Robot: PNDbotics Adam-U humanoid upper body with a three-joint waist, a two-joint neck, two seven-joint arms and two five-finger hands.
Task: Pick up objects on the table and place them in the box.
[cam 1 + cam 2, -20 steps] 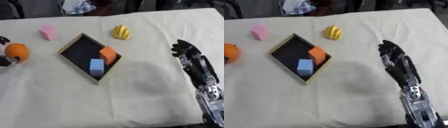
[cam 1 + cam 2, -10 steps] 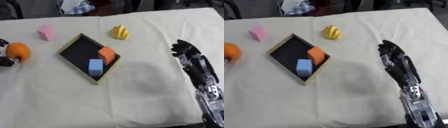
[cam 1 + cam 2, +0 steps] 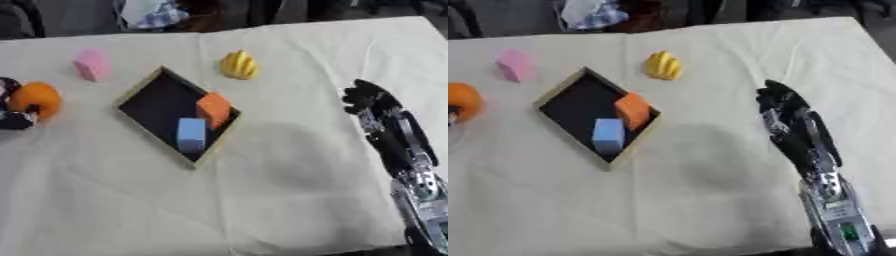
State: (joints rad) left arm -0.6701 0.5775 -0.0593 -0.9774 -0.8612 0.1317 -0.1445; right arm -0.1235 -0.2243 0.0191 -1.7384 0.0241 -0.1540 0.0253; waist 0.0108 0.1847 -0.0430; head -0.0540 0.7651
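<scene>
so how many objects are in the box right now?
2: an orange block against the box's right wall, and a light blue block beside it near the bottom corner. Nothing appears hidden.

Table [image 3: 262, 200] covered w/ cream cloth, wrinkled, creases running across esp. near far right corner. Lies askew in view, far edge slanting up to the right. Light soft and even; faint shadow on cloth approx. mid-table. Beyond far edge: dark floor or bg, details unclear. Bundle of white/blue fabric [image 3: 150, 12] just past the edge, upper left-centre, w/ something dark beside it. Dark shapes further along the top, maybe furniture legs, can't tell. No walls or windows visible.
</scene>
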